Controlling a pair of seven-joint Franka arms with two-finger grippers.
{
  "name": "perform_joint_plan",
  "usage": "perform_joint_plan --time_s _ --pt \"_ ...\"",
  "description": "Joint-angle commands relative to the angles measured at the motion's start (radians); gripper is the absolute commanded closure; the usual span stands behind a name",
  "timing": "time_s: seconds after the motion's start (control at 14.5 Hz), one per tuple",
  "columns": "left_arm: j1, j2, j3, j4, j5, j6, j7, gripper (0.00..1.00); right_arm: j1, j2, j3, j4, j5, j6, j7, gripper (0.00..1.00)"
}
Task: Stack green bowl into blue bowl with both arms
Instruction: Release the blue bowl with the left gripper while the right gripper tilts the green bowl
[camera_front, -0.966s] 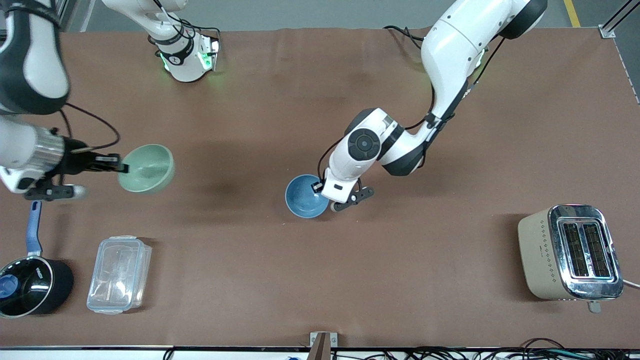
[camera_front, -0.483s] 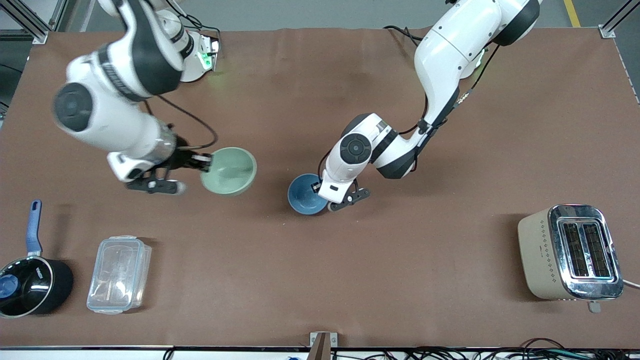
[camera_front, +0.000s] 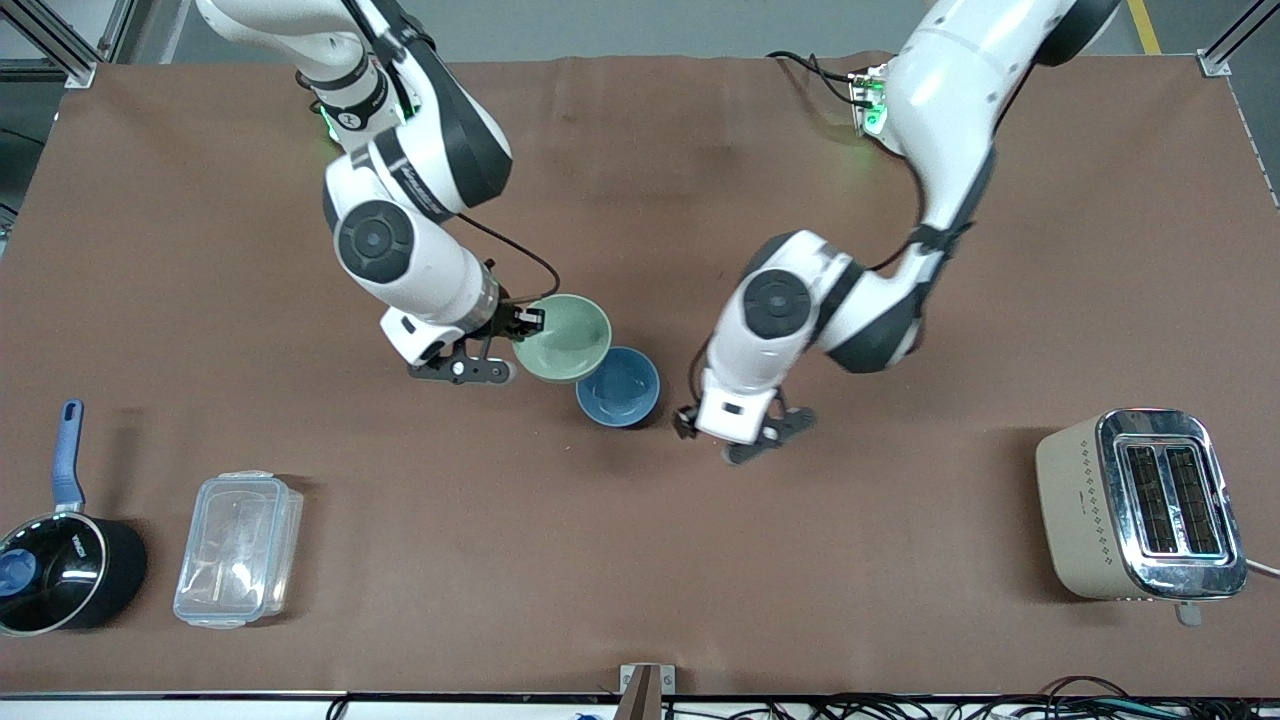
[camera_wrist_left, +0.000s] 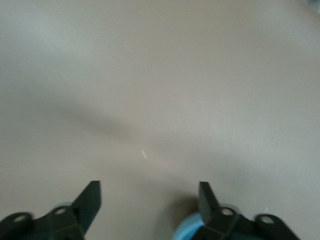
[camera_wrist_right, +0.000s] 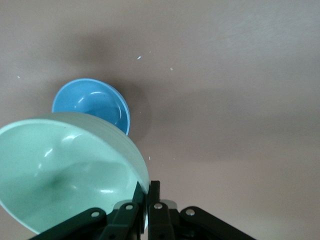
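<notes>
Tabletop: green bowl (camera_front: 563, 337) in right gripper (camera_front: 527, 322)

No lettering is legible; the black saucepan (camera_front: 62, 578) carries a small white mark too tiny to read.

Pretty even overhead light, soft shadows under both arms on the tabletop (camera_front: 640, 560). Some glare on the toaster (camera_front: 1165, 500) chrome. Left wrist view is blurry and washed out; right wrist view is sharper.
</notes>
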Motion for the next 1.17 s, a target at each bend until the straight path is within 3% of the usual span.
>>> perform_joint_plan --time_s 0.0,0.34,0.62,0.83,0.97,1.1 --pt "0.103 -0.118 -0.004 -0.026 0.019 -0.084 0.102 0.00 0.052 0.073 -0.007 0.004 0.003 0.074 0.023 0.99" --pt "0.292 -0.260 -0.012 -0.026 0.017 -0.216 0.438 0.00 0.078 0.152 -0.009 0.008 0.087 0.153 0.047 0.99" --pt "0.383 -0.369 -0.013 -0.025 0.005 -0.366 0.666 0.00 0.055 0.169 -0.010 0.013 0.161 0.196 0.049 0.99" --pt "0.423 -0.434 -0.015 -0.028 -0.018 -0.455 0.803 0.00 0.058 0.191 -0.010 0.013 0.164 0.214 0.049 0.98" --pt "0.421 -0.487 0.005 -0.052 -0.050 -0.489 0.858 0.00 0.058 0.211 -0.010 0.013 0.167 0.246 0.049 0.98" --pt "0.366 -0.559 0.106 -0.114 -0.081 -0.500 0.927 0.00 0.058 0.224 -0.010 0.013 0.167 0.266 0.049 0.98"
